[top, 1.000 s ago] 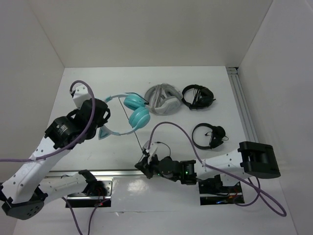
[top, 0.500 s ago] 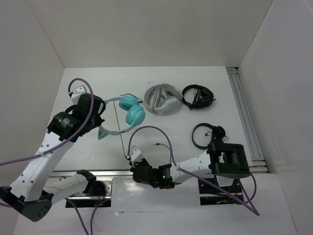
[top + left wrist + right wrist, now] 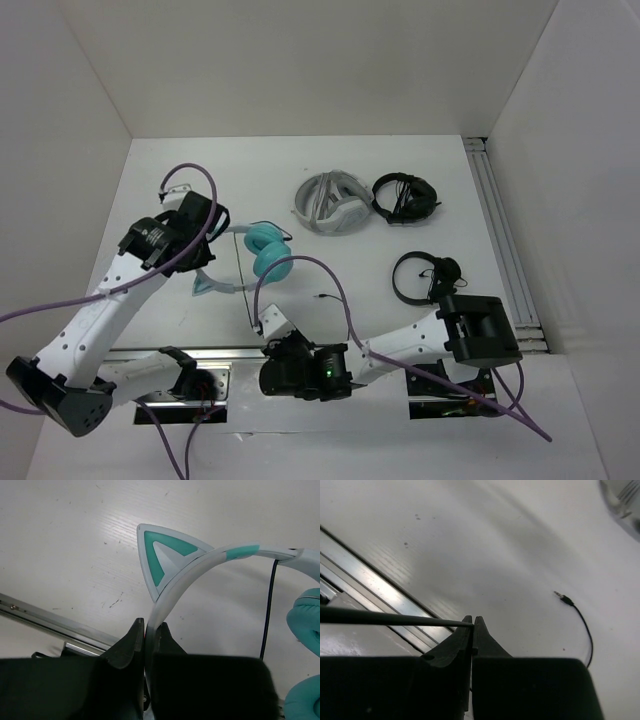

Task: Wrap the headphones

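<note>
The white table (image 3: 360,270) carries everything, with the left arm (image 3: 100,310) reaching in from the near left and the right arm (image 3: 410,340) folded low along the near edge. The headphones (image 3: 268,250) lie left of centre, teal cups toward the middle. The left gripper (image 3: 218,232) is clamped on their pale headband (image 3: 200,565), just beside a cat ear (image 3: 162,555). Grey-white headphones (image 3: 330,203) and a black pair (image 3: 405,197) sit at the far side, well apart from them, and a second black pair (image 3: 428,275) lies to the right. The right gripper (image 3: 472,622) pinches the thin black cable (image 3: 385,617), which runs taut from the headphones toward the near edge. Its plug (image 3: 564,599) lies loose on the table. Judging by this, the wrapping has barely begun: band and cable are each held, but the cable is drawn out straight. From above it is hard to tell whether any turn already lies round the band. All or nearly all the winding is left.
</note>
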Motion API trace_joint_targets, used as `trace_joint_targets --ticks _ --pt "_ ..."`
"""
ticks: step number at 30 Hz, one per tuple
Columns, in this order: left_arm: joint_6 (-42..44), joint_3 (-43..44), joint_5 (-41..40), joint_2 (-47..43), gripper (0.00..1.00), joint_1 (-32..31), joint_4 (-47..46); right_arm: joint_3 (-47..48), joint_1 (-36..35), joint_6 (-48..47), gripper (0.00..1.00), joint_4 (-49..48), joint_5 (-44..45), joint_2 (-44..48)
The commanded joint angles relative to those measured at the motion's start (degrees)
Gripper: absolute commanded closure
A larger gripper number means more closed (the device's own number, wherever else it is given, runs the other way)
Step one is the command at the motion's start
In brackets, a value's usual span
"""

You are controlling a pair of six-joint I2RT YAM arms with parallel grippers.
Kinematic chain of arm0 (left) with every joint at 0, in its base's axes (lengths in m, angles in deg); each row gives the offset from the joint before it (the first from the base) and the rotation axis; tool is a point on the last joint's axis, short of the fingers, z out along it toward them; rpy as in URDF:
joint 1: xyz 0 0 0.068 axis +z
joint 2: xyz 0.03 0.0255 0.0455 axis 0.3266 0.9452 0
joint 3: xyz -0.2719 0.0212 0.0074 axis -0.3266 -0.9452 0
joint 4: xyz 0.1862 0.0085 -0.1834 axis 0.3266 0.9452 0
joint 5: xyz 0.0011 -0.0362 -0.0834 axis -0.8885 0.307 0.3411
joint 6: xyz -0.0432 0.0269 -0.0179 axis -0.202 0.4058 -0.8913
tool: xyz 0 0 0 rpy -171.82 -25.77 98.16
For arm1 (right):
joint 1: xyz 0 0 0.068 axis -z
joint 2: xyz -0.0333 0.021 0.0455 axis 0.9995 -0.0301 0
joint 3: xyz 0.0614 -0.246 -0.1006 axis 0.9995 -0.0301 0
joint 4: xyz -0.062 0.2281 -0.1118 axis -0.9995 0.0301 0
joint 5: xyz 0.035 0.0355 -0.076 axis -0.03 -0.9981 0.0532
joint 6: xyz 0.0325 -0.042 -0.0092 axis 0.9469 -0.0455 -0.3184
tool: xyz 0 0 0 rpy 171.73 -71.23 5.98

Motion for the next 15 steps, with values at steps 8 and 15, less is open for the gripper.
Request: trace_joint_targets --ticks 8,15 --pt "-2.4 5.31 -17.65 7.97 1.0 -7.13 -6.69 11.11 -6.8 -1.01 0.94 16.93 16.78 6.84" --pt "-3.3 5.84 -16.79 4.9 1.0 -5.73 -5.19 8.3 -0.13 5.81 1.0 24.99 13.62 4.75"
